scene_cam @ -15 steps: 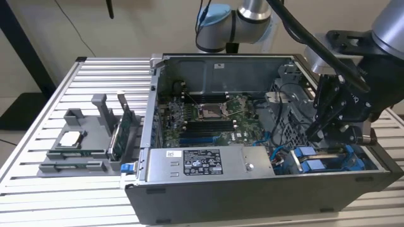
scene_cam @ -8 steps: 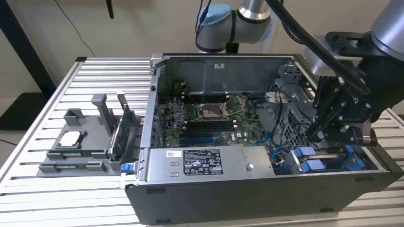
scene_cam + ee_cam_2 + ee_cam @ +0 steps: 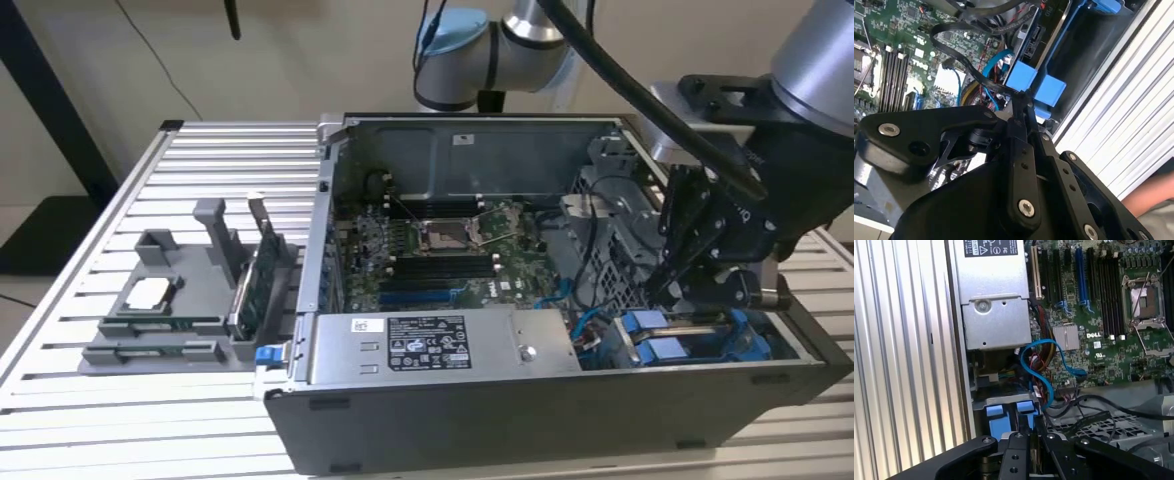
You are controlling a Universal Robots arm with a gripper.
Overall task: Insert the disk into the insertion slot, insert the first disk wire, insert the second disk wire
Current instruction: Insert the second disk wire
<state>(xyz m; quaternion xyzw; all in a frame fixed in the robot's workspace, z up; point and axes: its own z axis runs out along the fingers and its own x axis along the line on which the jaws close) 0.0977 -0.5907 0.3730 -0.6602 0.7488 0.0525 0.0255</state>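
gripper [image 3: 694, 290] is down in the corner of the case, fingers pinched together right above the disk [image 3: 694, 340], which sits on edge in its slot just below, blue tabs facing it

Open case [image 3: 534, 420] on slatted table [image 3: 80, 420]; motherboard [image 3: 441, 250] inside; grey holder [image 3: 174, 300] with RAM sticks [image 3: 263, 270] at exterior view's left.
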